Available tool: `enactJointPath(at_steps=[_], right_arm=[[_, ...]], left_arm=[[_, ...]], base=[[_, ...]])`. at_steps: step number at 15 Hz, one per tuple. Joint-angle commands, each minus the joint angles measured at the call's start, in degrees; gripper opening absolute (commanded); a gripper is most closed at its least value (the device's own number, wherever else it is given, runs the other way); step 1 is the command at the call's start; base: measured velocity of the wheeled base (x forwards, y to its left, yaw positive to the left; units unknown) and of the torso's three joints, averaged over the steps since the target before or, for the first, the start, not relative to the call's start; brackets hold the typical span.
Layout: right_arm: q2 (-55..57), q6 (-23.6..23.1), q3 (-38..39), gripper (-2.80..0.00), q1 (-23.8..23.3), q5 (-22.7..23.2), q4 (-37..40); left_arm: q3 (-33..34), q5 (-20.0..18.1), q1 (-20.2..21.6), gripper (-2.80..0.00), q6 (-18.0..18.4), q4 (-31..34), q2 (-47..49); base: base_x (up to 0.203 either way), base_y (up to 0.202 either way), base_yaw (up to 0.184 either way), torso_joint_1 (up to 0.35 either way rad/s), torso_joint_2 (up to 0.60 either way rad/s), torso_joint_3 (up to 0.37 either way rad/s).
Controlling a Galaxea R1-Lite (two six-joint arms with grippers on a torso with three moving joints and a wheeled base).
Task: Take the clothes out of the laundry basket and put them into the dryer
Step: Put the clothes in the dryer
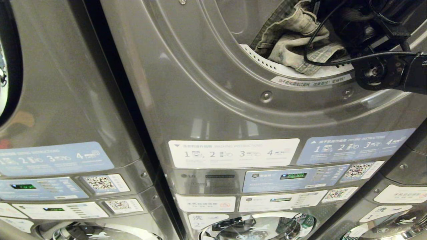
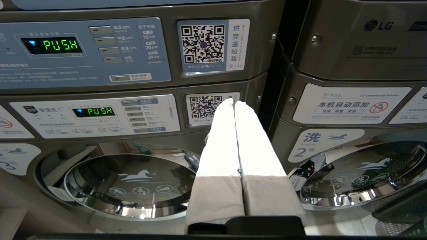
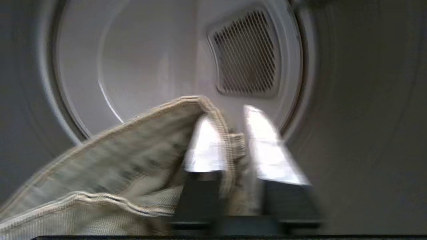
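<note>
The dryer [image 1: 206,83] fills the head view, its round opening at the top right. Pale denim clothes [image 1: 293,36] lie bunched on the lower lip of that opening. My right arm [image 1: 377,66] reaches in from the right, its cables crossing the cloth. In the right wrist view my right gripper [image 3: 227,115] is inside the pale drum with its fingers apart. A stitched hem of the clothes [image 3: 116,156] drapes over one finger and hangs loosely in the gap. My left gripper [image 2: 233,101] is parked low, shut and empty. The laundry basket is out of view.
A mesh vent [image 3: 247,53] sits in the drum's back wall. Control panels [image 1: 293,178] and instruction labels run below the dryer opening. Chrome-rimmed washer doors [image 2: 133,183] lie beneath. A neighbouring machine [image 1: 50,100] stands to the left across a dark gap.
</note>
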Motion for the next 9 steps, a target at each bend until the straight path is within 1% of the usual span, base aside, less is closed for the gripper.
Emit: enactJointPath(at_steps=[1, 3, 5, 7, 9], right_arm=[[0.4, -0.1, -0.1, 0.00, 0.1, 0.0, -0.2], [-0.5, 0.5, -0.1, 0.00, 0.7, 0.3, -0.4], [-2.6, 2.2, -0.1, 0.00, 1.3, 1.7, -0.3], [-5.2, 2.4, -0.1, 0.00, 1.8, 3.4, -0.2], [-7.7, 2.4, 0.0, 0.00, 3.3, 4.0, -0.1]], left_arm=[[0.0, 0.0, 0.0, -2.80, 0.0, 0.0, 0.0], [0.0, 0.0, 0.0, -2.80, 0.0, 0.0, 0.0], [0.0, 0.0, 0.0, -2.80, 0.0, 0.0, 0.0], [0.0, 0.0, 0.0, -2.80, 0.1, 0.0, 0.0], [0.0, 0.0, 0.0, -2.80, 0.1, 0.0, 0.0]], base=[[0.000, 0.000, 0.000, 0.000, 0.00, 0.000], [0.000, 0.000, 0.000, 0.000, 0.00, 0.000], [0.000, 0.000, 0.000, 0.000, 0.00, 0.000], [0.000, 0.000, 0.000, 0.000, 0.00, 0.000], [0.000, 0.000, 0.000, 0.000, 0.00, 0.000]])
